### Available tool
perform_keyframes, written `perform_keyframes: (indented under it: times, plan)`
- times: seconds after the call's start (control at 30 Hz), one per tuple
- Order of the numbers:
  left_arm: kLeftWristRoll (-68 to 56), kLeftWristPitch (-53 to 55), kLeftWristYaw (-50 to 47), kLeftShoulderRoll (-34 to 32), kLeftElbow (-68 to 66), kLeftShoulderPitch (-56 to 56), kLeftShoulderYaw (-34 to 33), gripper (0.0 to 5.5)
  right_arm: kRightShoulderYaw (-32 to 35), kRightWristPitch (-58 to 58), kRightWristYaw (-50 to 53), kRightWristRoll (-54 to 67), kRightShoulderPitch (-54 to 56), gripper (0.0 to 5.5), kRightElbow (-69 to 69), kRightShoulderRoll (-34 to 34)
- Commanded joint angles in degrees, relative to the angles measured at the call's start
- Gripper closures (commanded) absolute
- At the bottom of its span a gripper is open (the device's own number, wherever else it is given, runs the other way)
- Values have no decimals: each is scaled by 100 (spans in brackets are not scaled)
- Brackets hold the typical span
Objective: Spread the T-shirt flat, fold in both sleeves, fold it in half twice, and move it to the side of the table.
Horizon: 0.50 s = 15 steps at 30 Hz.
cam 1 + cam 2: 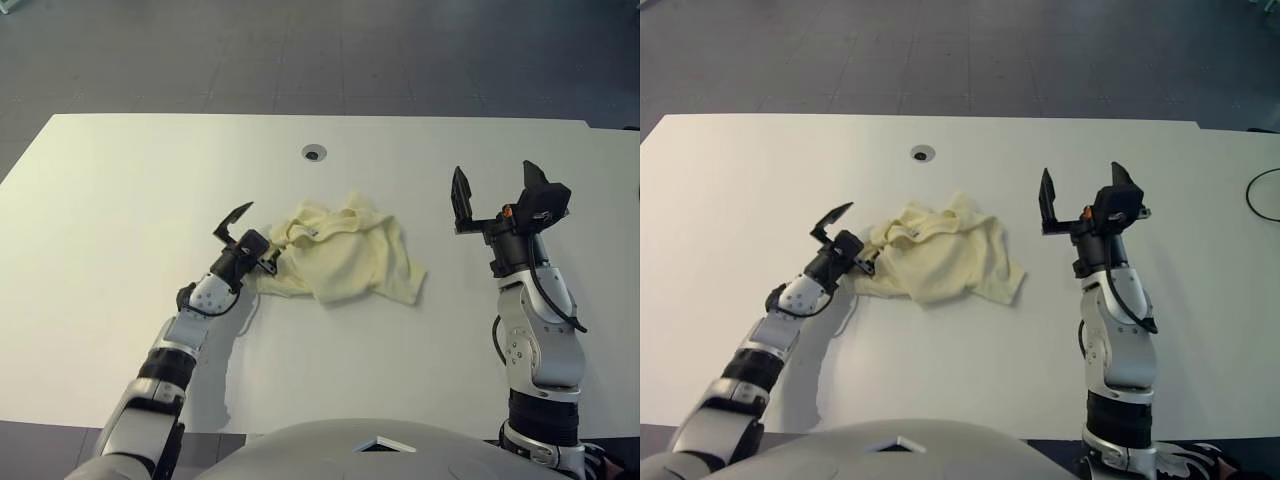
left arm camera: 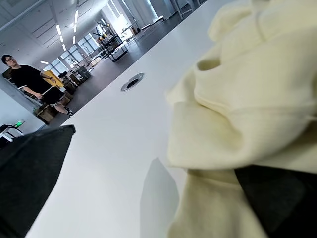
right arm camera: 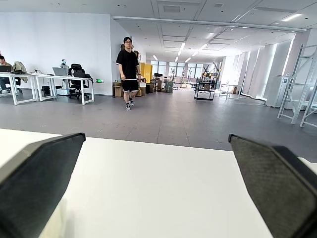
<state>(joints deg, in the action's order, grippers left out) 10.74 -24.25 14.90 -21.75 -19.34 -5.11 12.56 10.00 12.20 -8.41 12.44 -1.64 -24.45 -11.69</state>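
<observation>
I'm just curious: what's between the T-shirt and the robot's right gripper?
Nothing, just bare table between the T-shirt and the right gripper, seen in the left eye view.

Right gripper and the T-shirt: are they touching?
Apart. The left eye view shows bare table between the open right gripper and the T-shirt.

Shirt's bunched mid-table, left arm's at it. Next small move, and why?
Probably shut the left gripper on the T-shirt's left edge: its fingers stand open with crumpled cloth against one of them. The right gripper hangs open, apart from the shirt.
</observation>
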Motion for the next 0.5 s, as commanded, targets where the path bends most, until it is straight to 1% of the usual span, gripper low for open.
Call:
perform_keyframes:
  times: [0.03,0.13,0.3,0.5]
  plan:
    - [77,792,367,-34,1197,940,272,10,17,71,-2,-26,104,13,30,-62]
    - [161,1085,492,-102,1940,1357,391,10,-13,87,-22,-24,119,13,34,-69]
    - [268,1388,678,-221,2672,1816,507,10,-43,113,-42,-28,90,13,-30,-84]
    - [440,1248,777,-630,2790,2136,412,10,-195,110,-78,-46,236,13,83,-37]
